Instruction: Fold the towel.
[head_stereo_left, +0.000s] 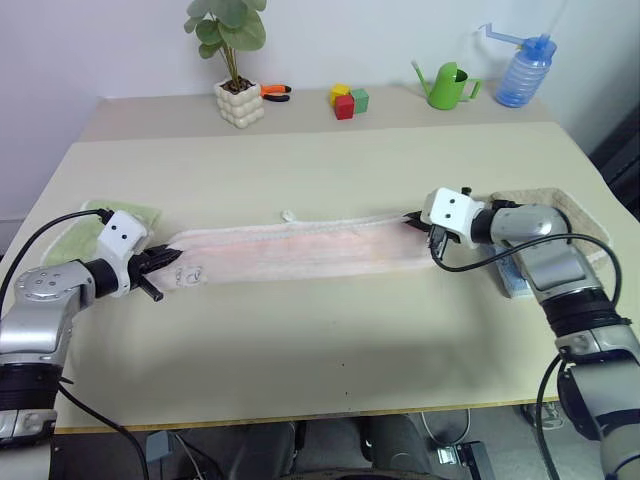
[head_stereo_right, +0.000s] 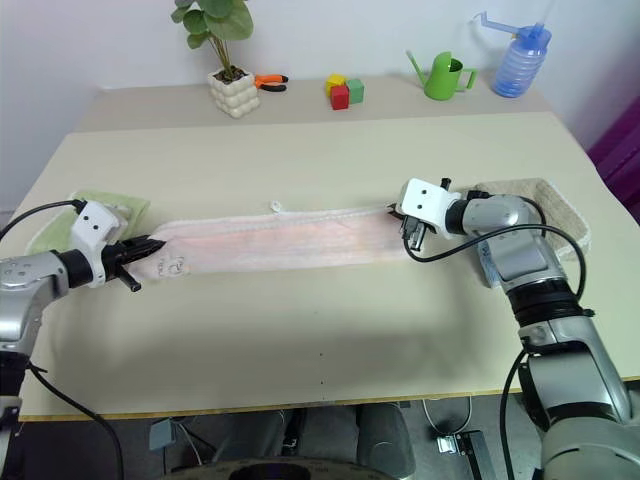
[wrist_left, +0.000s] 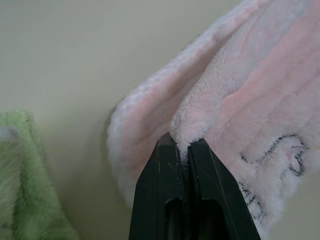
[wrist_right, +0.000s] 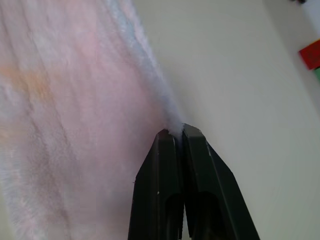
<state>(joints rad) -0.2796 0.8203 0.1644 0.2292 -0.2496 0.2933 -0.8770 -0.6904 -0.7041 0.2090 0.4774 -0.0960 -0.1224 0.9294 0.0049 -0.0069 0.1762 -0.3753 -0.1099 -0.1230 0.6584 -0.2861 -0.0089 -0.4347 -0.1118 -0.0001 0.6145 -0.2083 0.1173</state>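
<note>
towel (head_stereo_left: 290, 252) soft, light, limp terry; left gripper (head_stereo_left: 168, 262) and right gripper (head_stereo_left: 416, 222) both pinched on its end corners; hold there.

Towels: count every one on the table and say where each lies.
4, perhaps more hidden. The pink towel stretches across the middle; a green towel lies at its left end; a beige towel and a blue towel lie under the right arm.
</note>
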